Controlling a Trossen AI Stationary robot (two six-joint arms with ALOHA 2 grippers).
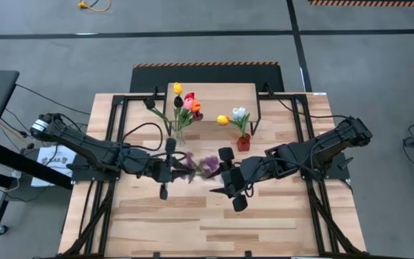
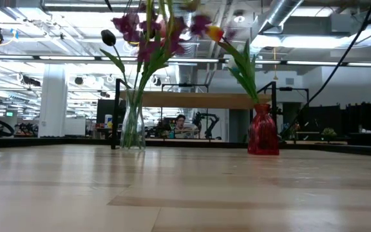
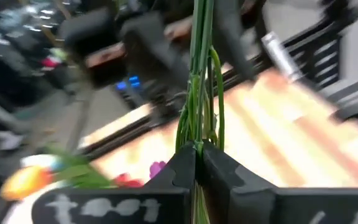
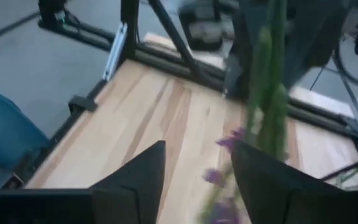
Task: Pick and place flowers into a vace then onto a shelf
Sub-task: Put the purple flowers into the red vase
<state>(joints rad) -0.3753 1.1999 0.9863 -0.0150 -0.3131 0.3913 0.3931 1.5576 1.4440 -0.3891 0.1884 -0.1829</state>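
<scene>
My left gripper (image 1: 172, 169) is shut on a sprig of small purple blossoms (image 1: 201, 166), held in the air over the middle of the table. My right gripper (image 1: 225, 175) is open at the sprig's blossom end. In the right wrist view the blossoms (image 4: 227, 142) and green stems (image 4: 267, 74) hang blurred in front of its gap. A clear vase of tulips (image 1: 182, 119) and a red vase with yellow and white flowers (image 1: 243, 140) stand on the table in front of the shelf (image 1: 214, 93). In the low view the purple blossoms (image 2: 145, 33) show high above the tabletop. My left gripper pinches the sprig's bundle of thin green stems (image 3: 197, 138) between its two fingers. The stems run on past the fingertips (image 3: 182, 163). The sprig is lifted clear of the table, its blossom end hanging down.
The shelf's black legs (image 1: 256, 119) stand close behind the two vases. Bare tabletop (image 1: 214, 223) lies toward the near edge. Black frame rails (image 1: 106, 144) run along both sides of the table. Beyond the table, in the low view, a person (image 2: 180, 122) sits in the room.
</scene>
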